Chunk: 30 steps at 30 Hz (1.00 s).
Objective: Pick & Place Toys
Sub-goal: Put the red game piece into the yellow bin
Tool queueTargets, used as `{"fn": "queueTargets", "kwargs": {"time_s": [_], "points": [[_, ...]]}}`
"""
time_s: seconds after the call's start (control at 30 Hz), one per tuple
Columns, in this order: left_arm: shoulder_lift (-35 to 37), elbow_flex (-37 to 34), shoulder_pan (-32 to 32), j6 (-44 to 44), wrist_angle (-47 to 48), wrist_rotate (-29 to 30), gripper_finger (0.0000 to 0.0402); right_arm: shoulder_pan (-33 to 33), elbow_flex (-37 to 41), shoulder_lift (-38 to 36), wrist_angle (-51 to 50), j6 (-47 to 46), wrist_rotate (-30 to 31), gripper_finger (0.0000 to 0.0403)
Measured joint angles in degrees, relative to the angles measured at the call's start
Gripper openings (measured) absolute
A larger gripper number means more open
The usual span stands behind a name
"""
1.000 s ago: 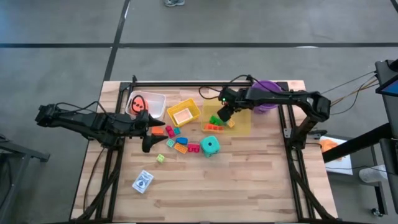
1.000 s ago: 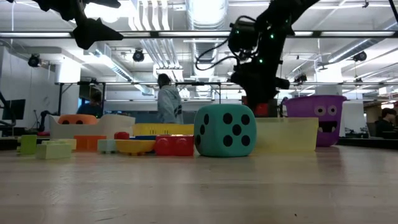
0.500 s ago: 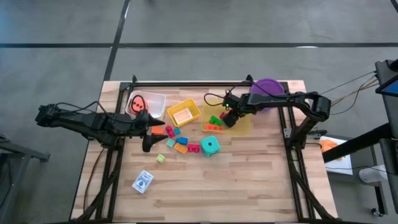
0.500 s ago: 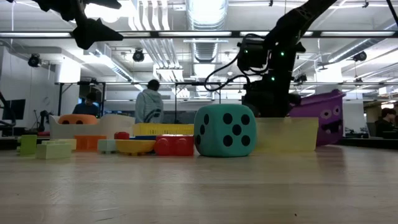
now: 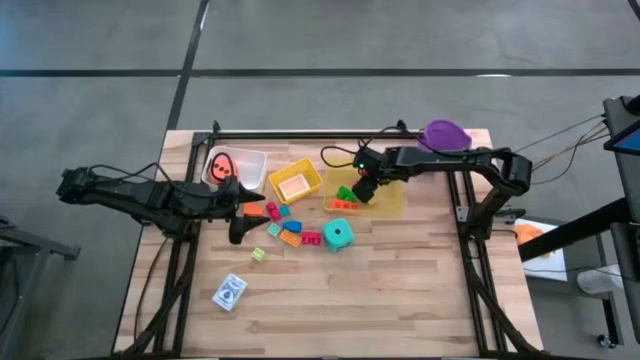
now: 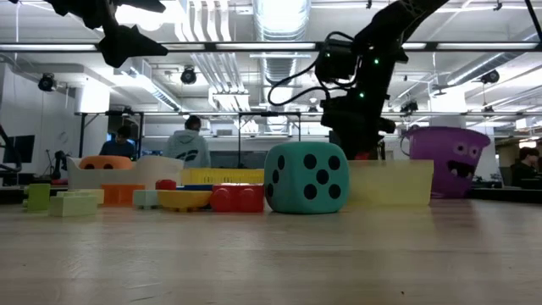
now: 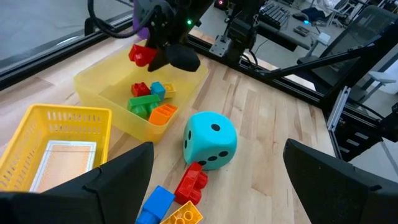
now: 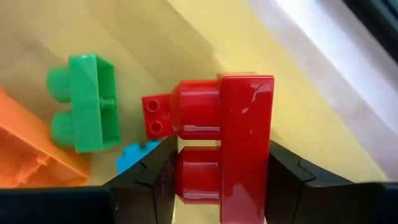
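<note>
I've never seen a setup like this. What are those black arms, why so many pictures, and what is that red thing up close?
These are two robot arms at a wooden table, each ending in a two-finger gripper. One picture looks straight down, one looks level across the tabletop, and one comes from a camera on each wrist. The right gripper hangs over the clear yellow bin and is shut on a red brick, the red thing you see up close. Green, orange and blue bricks already lie in that bin. The left gripper is open and holds nothing, waiting above loose bricks near a teal dice. A small card box lies nearer the table's front edge, and a purple bucket stands at the far side.
</note>
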<state>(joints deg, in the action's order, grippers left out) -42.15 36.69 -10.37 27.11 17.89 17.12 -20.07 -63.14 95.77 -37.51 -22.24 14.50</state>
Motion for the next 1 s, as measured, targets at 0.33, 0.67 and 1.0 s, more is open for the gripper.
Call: {"fn": "queueTargets", "kwargs": {"time_s": [0.33, 0.67, 1.0], "points": [[0.00, 0.00, 0.00, 0.00, 0.02, -0.02, 0.0358, -0.07, -1.21, 0.00, -2.22, 8.66, -1.04, 0.0161], [0.00, 0.00, -0.02, 0.00, 0.04, -0.02, 0.0358, -0.05, 0.07, -0.01, -5.98, 19.09, -1.31, 0.0161], [0.00, 0.00, -0.02, 0.00, 0.04, -0.02, 0.0358, 0.67, 1.42, 0.00, -7.29, 27.18, -8.08, 0.0161]]}}
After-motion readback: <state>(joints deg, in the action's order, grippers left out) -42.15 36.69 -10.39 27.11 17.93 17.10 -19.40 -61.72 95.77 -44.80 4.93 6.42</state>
